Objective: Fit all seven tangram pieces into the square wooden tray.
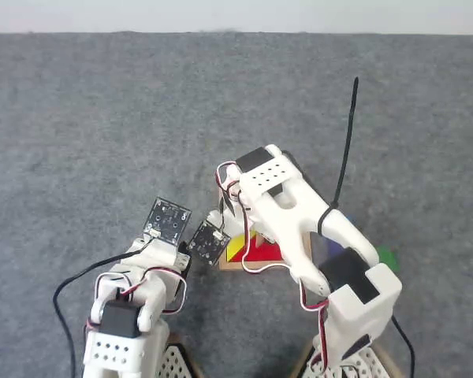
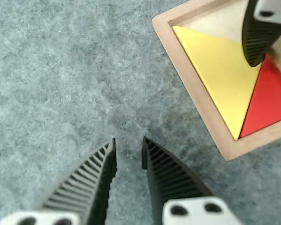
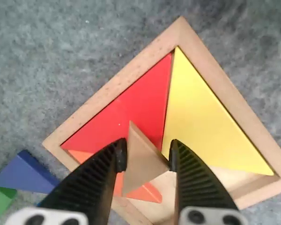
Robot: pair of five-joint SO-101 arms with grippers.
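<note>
The right gripper (image 3: 147, 154) pinches a tan triangle (image 3: 140, 164), jaws closed against its sides, over the wooden tray (image 3: 107, 93). The left gripper (image 2: 129, 145), narrowly parted and empty, hovers at the tray's 9 o'clock.

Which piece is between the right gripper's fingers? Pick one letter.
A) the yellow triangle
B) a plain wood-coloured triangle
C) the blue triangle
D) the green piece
B: the right gripper is clamped on the wood-coloured triangle above the tray, while the yellow triangle lies flat inside it.
</note>
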